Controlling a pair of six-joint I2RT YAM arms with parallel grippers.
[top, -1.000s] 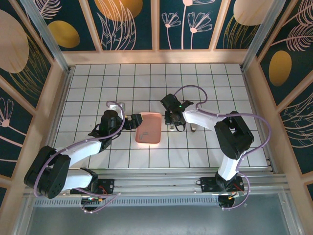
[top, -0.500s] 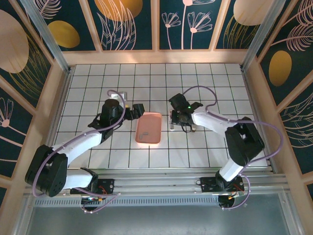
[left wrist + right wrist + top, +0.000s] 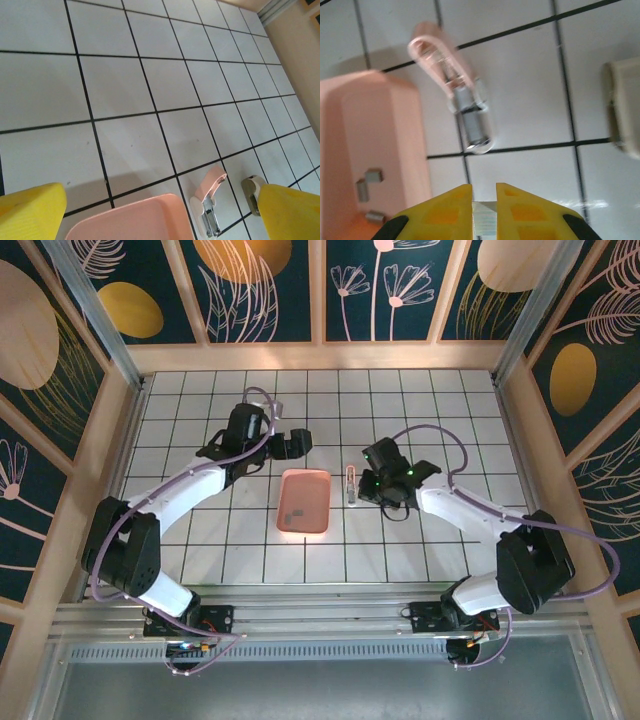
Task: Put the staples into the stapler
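White tiled table (image 3: 420, 410) is shared by a pink tray (image 3: 303, 502) at centre frame and the stapler (image 3: 457, 95), which is laid open just right of it. Spare staples (image 3: 368, 181) are seen in the tray, at lower left of the right wrist view. One grey strip (image 3: 484, 220) is pinched between the nearly closed jaws of the right gripper (image 3: 483, 197), above the table just right of the stapler. The left gripper (image 3: 292, 443) is held wide open and empty near the tray's upper edge. The strip should be aligned with the open channel and lowered flat before it is released.
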